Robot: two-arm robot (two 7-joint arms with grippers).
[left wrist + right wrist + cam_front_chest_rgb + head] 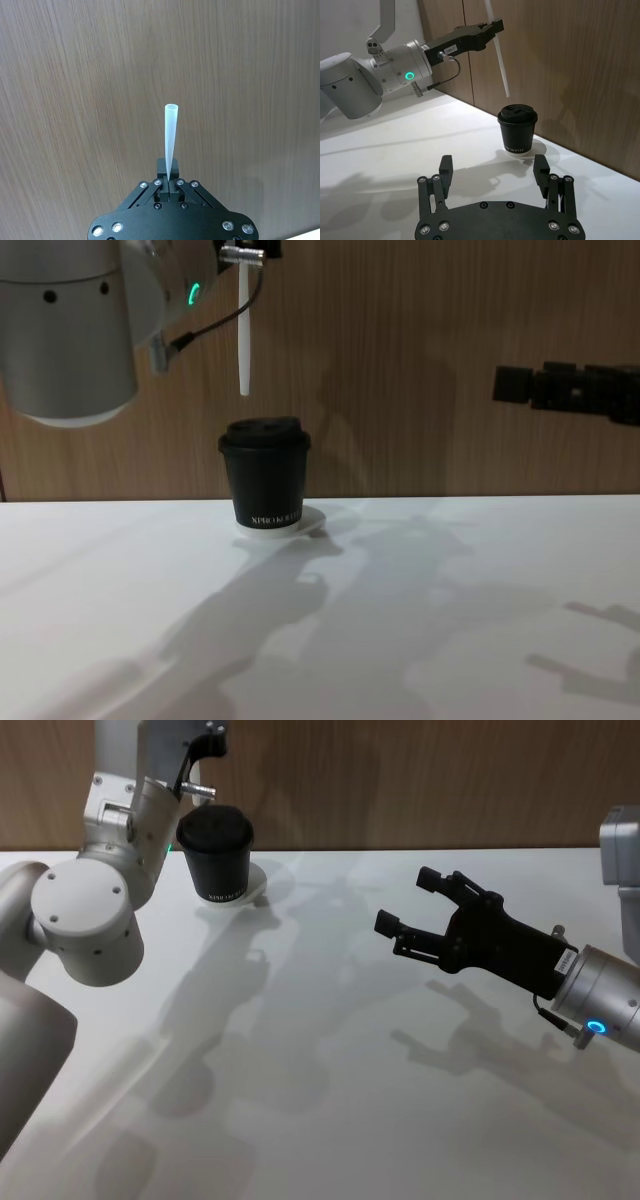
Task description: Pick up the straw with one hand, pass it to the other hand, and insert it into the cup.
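Straw [244, 335] hangs pinched in my left gripper [169, 176], its tip above the lidded paper cup [264, 478] at the table's far left. I'd centre it over the lid's opening, hold it upright and lower slowly. My right gripper [407, 900] hovers wide open and empty, off right.

Straw [244, 335] is pinched in the fingers of the left gripper [490, 26]; below its lower tip a clear air gap is left above the lid of the cup [264, 480]. Beyond those fingertips the way is blocked by the wood wall [450, 360], which also stands just behind the cup. Ahead of the right gripper's [404, 900] spread fingers bare table [400, 640] is left free up to the cup, well apart; the space between those fingers is open.
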